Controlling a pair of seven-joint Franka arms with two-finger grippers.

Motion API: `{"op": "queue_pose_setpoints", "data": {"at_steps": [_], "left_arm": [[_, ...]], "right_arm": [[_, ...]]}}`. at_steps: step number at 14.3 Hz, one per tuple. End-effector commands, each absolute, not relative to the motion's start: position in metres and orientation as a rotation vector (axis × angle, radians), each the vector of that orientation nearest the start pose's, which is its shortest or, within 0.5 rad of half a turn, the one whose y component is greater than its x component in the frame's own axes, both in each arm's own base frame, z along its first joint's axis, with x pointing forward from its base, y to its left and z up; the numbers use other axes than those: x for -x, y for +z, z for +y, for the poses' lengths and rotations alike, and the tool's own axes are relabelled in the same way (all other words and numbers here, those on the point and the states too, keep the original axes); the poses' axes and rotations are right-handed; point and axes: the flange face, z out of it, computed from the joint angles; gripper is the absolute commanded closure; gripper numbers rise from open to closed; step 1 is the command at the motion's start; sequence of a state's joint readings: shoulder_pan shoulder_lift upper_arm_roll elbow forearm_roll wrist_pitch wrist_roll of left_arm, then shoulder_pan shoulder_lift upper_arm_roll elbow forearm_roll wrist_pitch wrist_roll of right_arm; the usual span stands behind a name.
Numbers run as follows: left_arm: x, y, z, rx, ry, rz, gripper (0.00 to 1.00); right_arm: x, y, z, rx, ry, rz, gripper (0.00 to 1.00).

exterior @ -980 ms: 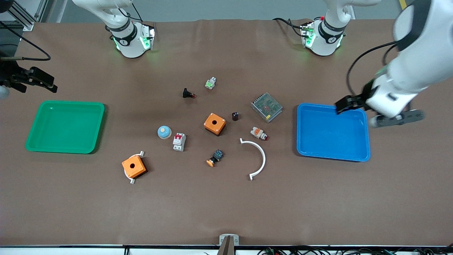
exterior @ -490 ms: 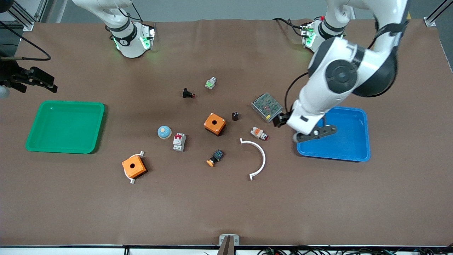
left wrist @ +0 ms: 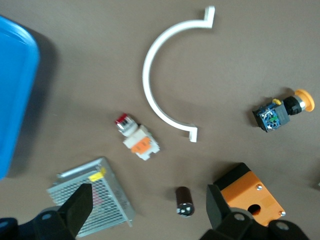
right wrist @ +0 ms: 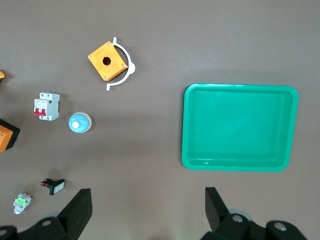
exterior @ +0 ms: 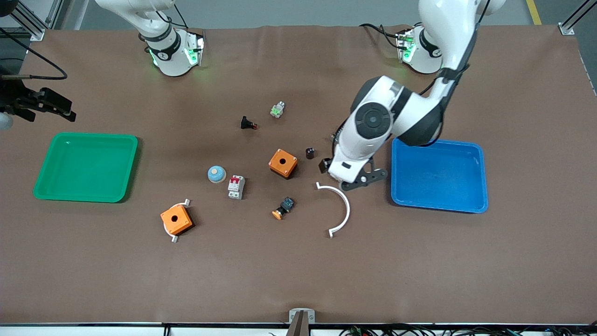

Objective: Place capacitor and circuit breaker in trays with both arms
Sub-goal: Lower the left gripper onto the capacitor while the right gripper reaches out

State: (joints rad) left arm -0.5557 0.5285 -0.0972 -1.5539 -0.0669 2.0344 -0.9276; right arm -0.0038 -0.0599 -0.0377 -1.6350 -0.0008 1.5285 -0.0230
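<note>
The capacitor point(exterior: 309, 153) stands on the table beside an orange box point(exterior: 282, 163). In the left wrist view the capacitor point(left wrist: 184, 201) stands upright between my open fingers, closer to one finger point(left wrist: 217, 212). My left gripper point(exterior: 333, 164) point(left wrist: 148, 215) hangs open and empty above the table, mostly hidden under its wrist in the front view. The circuit breaker point(exterior: 236, 186) point(right wrist: 46, 106), white-grey with red toggles, lies nearer to the front camera, beside a blue dome point(exterior: 216, 174). My right gripper point(right wrist: 148, 212) waits open and empty high above the table, at the left edge of the front view.
A blue tray point(exterior: 438, 205) sits at the left arm's end, a green tray point(exterior: 84, 136) at the right arm's end. A metal mesh box point(left wrist: 92, 200), a white-orange part point(left wrist: 137, 140) and a white arc point(exterior: 343, 205) lie close to my left gripper. A second orange box point(exterior: 176, 219) lies nearer the camera.
My left arm has swung from over the blue tray toward the table's middle and now hangs by the capacitor. The right arm and the parts have not moved.
</note>
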Motion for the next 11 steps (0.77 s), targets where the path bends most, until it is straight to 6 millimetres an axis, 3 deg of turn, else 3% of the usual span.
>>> {"op": "queue_pose_setpoints", "data": {"at_steps": [1,5,9,11], "left_arm": [[-0.54,0.317,-0.442,3.142,0.164,-0.552,0.0],[-0.51,0.279,-0.466,3.15,0.157,-0.519,0.0],[-0.477,0.241,-0.478,3.135,0.171,-0.443,0.0],[-0.467,0.231,-0.478,3.123,0.187,-0.408,0.0]], "right_arm": [[-0.522,0.631,-0.024,3.156,0.061,0.022,0.0],[-0.524,0.636,-0.03,3.155,0.042,0.042,0.0],[-0.541,0.612,-0.035,3.159,0.088,0.068,0.0],[-0.553,0.601,-0.036,3.163,0.082,0.06,0.0]]}}
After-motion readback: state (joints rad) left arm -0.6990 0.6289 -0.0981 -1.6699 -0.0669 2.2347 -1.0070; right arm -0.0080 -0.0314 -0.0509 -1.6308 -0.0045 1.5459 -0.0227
